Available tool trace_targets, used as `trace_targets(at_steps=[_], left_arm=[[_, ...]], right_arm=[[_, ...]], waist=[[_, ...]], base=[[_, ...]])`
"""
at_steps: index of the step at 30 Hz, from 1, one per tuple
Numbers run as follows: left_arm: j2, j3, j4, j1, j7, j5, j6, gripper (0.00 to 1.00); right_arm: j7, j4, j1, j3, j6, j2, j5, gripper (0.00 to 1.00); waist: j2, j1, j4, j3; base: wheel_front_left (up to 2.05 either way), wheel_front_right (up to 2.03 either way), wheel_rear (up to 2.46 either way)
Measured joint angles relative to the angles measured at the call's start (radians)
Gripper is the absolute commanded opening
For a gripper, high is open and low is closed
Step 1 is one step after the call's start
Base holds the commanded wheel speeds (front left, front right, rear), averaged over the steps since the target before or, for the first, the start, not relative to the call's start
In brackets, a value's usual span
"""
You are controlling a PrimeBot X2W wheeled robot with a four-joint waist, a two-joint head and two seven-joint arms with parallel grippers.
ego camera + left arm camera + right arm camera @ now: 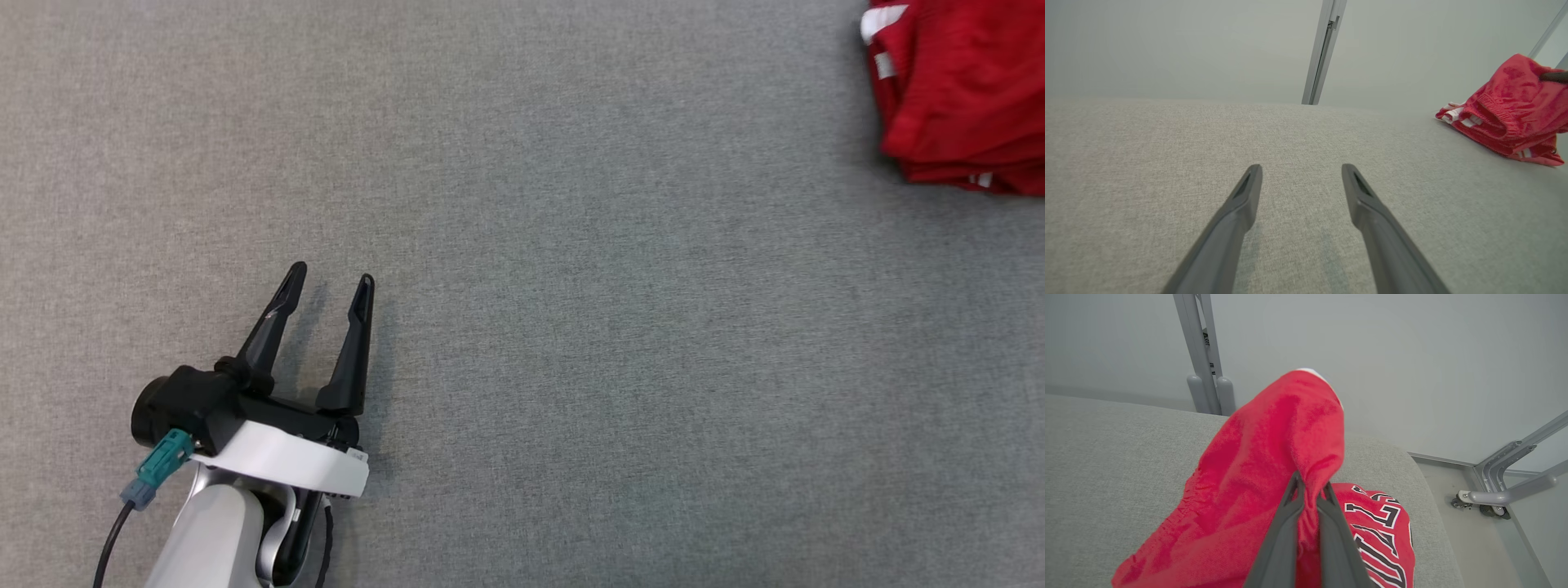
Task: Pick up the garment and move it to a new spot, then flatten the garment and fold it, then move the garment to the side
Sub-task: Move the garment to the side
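Note:
The garment point(959, 90) is red sports cloth with white stripes and black-and-white lettering, bunched at the far right corner of the grey table point(571, 286). In the right wrist view my right gripper point(1310, 488) is shut on a fold of the garment point(1274, 457), which rises in a peak above the fingertips. My left gripper point(331, 278) stands open at the lower left, fingers pointing up the head view, far from the cloth. The left wrist view shows the open left gripper point(1302, 171) over bare table, with the garment point(1506, 110) lifted at the far right.
The table's rounded right edge point(1429, 490) lies just beyond the garment, with floor below. A grey metal frame with a caster point(1494, 498) stands off that edge. A grey upright post point(1202, 355) rises behind the table's far edge.

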Motion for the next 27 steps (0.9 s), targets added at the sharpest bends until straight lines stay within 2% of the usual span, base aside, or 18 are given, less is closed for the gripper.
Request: trace_targets(at_steps=[4,8,9,10,11,18,22,27], left_arm=[[0.007,-0.006,-0.002,-0.005,0.000,-0.002,0.000,1.00],[0.010,-0.016,-0.006,-0.027,0.000,-0.005,0.000,1.00],[0.011,-0.018,-0.007,-0.028,0.000,-0.005,0.000,1.00],[0.011,-0.020,-0.007,-0.029,0.000,-0.007,0.000,1.00],[0.012,-0.019,-0.007,-0.029,0.000,-0.008,0.000,1.00],[0.009,-0.004,0.003,-0.030,0.000,-0.011,0.000,1.00],[0.001,0.008,0.007,-0.017,0.000,-0.011,0.000,1.00],[-0.003,0.039,0.010,0.022,0.000,-0.011,0.006,1.00]], right_arm=[[-0.026,0.097,-0.052,0.020,0.000,-0.011,-0.099,0.00],[-0.061,0.270,-0.086,0.009,0.000,0.043,-0.207,0.00],[-0.073,0.314,-0.095,0.002,0.000,0.060,-0.233,0.07],[-0.096,0.360,-0.104,-0.013,0.000,0.077,-0.251,0.50],[-0.118,0.389,-0.113,-0.024,0.000,0.089,-0.270,1.00],[-0.197,0.428,-0.114,-0.108,0.000,0.130,-0.412,1.00],[-0.213,0.432,-0.095,-0.172,0.000,0.132,-0.502,1.00],[-0.279,0.431,-0.094,-0.249,0.000,0.181,-0.578,1.00]], waist=[[0.0000,0.0000,0.011,0.020],[0.0000,0.0000,0.025,0.038],[0.0000,0.0000,0.029,0.041],[-0.0001,0.0000,0.033,0.044],[0.0000,0.0000,0.038,0.047],[0.0000,0.0000,0.049,0.017],[0.0000,0.0000,0.039,-0.030],[0.0000,0.0000,0.018,-0.109]], base=[[0.00,0.00,0.00],[0.00,0.00,0.00],[0.00,0.00,0.00],[0.00,0.00,0.00],[0.00,0.00,0.00],[0.00,0.00,0.00],[0.00,0.00,0.00],[0.00,0.00,0.00]])
